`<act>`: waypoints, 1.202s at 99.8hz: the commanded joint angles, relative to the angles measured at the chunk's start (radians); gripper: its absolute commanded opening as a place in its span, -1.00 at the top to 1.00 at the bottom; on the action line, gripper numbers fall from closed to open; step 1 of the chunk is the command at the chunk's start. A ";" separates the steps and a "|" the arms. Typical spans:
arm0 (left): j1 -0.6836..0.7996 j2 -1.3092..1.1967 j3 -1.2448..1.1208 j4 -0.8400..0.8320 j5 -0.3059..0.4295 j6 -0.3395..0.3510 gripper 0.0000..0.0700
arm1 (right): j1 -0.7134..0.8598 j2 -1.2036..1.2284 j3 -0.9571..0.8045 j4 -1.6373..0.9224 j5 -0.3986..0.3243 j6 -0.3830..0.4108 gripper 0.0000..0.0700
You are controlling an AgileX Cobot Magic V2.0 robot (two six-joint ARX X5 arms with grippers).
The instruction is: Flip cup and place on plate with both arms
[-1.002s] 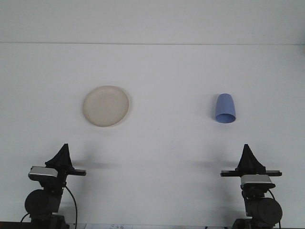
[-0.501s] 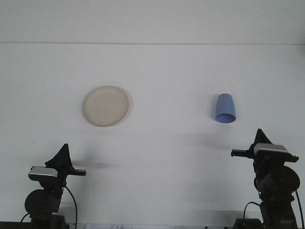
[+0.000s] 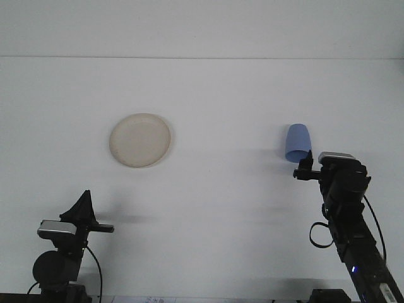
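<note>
A light blue cup (image 3: 297,141) lies on its side on the white table at the right with its wider rim toward the front. Far to its left lies a cream round plate (image 3: 140,140) with nothing on it. My right gripper (image 3: 306,160) reaches forward, its tip at the cup's lower right edge; the wrist hides how it stands around the cup. My left gripper (image 3: 84,203) rests low at the front left, pointing up, its fingers meeting in a single tip and holding nothing, well short of the plate.
The table's far edge meets a white wall (image 3: 202,28) behind. A black cable (image 3: 319,235) loops beside the right arm. Bare white table surface (image 3: 221,158) lies between plate and cup.
The right arm has left its rest pose at the front and moved forward to the cup's near right edge. The left arm, cup and plate have not moved.
</note>
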 commanded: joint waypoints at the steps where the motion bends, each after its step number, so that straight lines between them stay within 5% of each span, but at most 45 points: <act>1: 0.000 -0.001 -0.018 0.010 0.004 0.000 0.96 | 0.000 0.048 -0.016 0.088 0.002 0.016 -0.68; 48: 0.000 -0.001 -0.018 0.010 0.004 0.000 0.96 | -0.027 0.212 -0.199 0.389 0.000 -0.022 -0.56; 103: 0.000 -0.001 -0.018 0.010 0.004 0.000 0.96 | -0.146 0.628 -0.050 0.719 -0.181 -0.039 -0.55; 108: 0.000 -0.001 -0.018 0.010 0.004 0.000 0.96 | -0.151 0.639 -0.028 0.718 -0.184 -0.040 -0.33; 120: 0.000 -0.001 -0.018 0.010 0.004 0.000 0.96 | -0.152 0.641 0.011 0.718 -0.222 -0.064 0.75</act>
